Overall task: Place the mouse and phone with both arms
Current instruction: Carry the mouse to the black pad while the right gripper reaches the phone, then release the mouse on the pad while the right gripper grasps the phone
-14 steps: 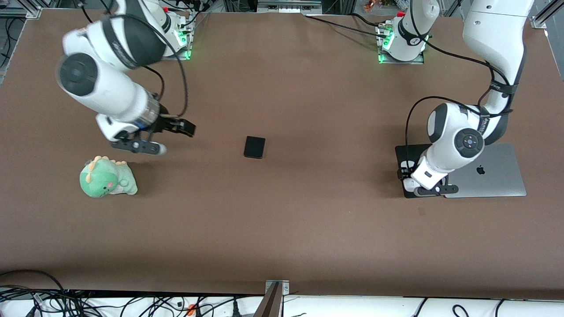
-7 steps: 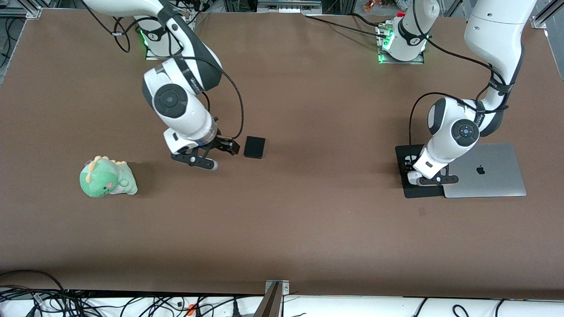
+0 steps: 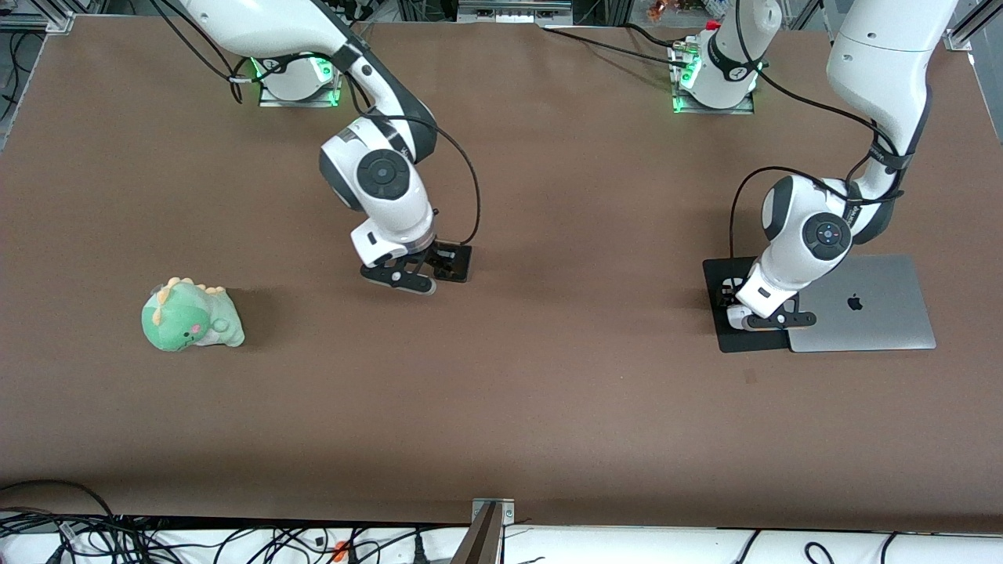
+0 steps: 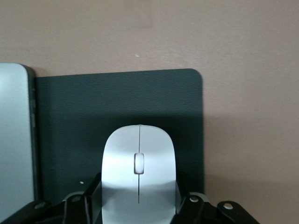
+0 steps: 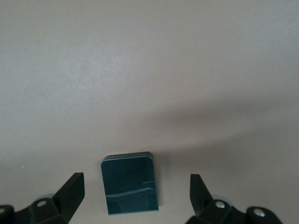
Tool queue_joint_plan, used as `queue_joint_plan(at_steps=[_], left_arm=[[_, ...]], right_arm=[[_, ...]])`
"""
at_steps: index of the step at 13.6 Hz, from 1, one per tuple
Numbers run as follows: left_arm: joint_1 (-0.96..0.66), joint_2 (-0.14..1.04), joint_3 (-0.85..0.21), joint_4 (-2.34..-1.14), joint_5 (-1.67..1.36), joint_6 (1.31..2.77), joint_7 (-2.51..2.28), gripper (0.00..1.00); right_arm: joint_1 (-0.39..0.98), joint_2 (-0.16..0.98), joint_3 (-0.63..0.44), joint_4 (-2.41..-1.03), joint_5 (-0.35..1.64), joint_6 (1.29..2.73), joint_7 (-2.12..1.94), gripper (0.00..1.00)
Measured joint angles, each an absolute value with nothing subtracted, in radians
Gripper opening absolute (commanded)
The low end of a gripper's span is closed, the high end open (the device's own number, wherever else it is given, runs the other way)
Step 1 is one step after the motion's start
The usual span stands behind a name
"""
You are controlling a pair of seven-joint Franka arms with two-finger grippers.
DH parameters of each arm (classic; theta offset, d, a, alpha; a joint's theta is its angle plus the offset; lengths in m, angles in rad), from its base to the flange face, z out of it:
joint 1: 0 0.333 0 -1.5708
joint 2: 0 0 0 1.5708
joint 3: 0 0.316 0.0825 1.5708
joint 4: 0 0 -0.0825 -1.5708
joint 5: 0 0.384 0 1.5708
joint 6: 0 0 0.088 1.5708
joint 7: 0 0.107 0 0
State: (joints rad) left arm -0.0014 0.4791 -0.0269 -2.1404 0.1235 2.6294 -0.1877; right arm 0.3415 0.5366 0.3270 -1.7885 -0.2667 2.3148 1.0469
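Note:
The white mouse (image 4: 138,172) lies on the black mat (image 4: 117,102) beside the laptop, at the left arm's end of the table. My left gripper (image 4: 138,186) is shut on the mouse, a finger pressed against each side. In the front view that left gripper (image 3: 736,301) is low over the mat (image 3: 740,341), and the wrist hides the mouse. The black phone (image 5: 131,184) lies flat on the brown table near its middle. My right gripper (image 5: 136,179) hangs open over it, a finger on either side with gaps. From the front, the right gripper (image 3: 437,269) covers part of the phone (image 3: 461,265).
A silver laptop (image 3: 862,305) lies closed, touching the mat on the side toward the table's end; its edge (image 4: 14,140) shows in the left wrist view. A green plush dinosaur (image 3: 190,317) sits toward the right arm's end of the table.
The right arm has swung from near the plush dinosaur to over the phone, fingers staying open. The left gripper has come down a little to the mat with the mouse.

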Motion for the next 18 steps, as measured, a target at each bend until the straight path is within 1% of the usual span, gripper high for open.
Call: queue_joint_plan(at_steps=[2,3,4,5,9,11,12,15,16,18], left_arm=[[0.014,0.479,-0.027,-2.140,0.124,2.631,-0.172,0.66],[0.021,0.480,-0.027,-2.140,0.124,2.632,-0.168,0.71],[0.025,0.481,-0.027,-2.140,0.124,2.633,-0.167,0.93],[0.026,0.483,-0.027,-2.140,0.124,2.640,-0.166,1.00],[0.026,0.482,-0.030,-2.121,0.124,2.661,-0.142,1.00],[0.026,0.467,-0.031,-2.078,0.124,2.626,-0.112,1.00],[0.026,0.455,-0.032,-2.040,0.124,2.565,-0.095,1.00],[0.028,0.393,-0.033,-1.881,0.107,2.311,-0.051,1.00],[0.031,0.360,-0.033,-1.845,0.089,2.247,-0.037,1.00],[0.038,0.264,-0.033,-1.808,0.066,2.124,-0.012,1.00]], right_arm=[[0.360,0.558,0.327,-1.818,-0.327,2.373,1.104,1.00],[0.366,0.569,0.327,-1.832,-0.350,2.398,1.124,1.00],[0.372,0.580,0.327,-1.842,-0.368,2.418,1.139,1.00],[0.379,0.590,0.326,-1.848,-0.385,2.431,1.150,1.00],[0.439,0.630,0.282,-1.855,-0.456,2.494,1.202,1.00],[0.456,0.642,0.266,-1.860,-0.487,2.501,1.208,1.00],[0.459,0.645,0.262,-1.865,-0.497,2.511,1.210,1.00],[0.460,0.647,0.260,-1.884,-0.501,2.540,1.211,1.00],[0.462,0.647,0.260,-1.887,-0.502,2.543,1.211,1.00],[0.469,0.647,0.260,-1.890,-0.502,2.547,1.215,1.00]])
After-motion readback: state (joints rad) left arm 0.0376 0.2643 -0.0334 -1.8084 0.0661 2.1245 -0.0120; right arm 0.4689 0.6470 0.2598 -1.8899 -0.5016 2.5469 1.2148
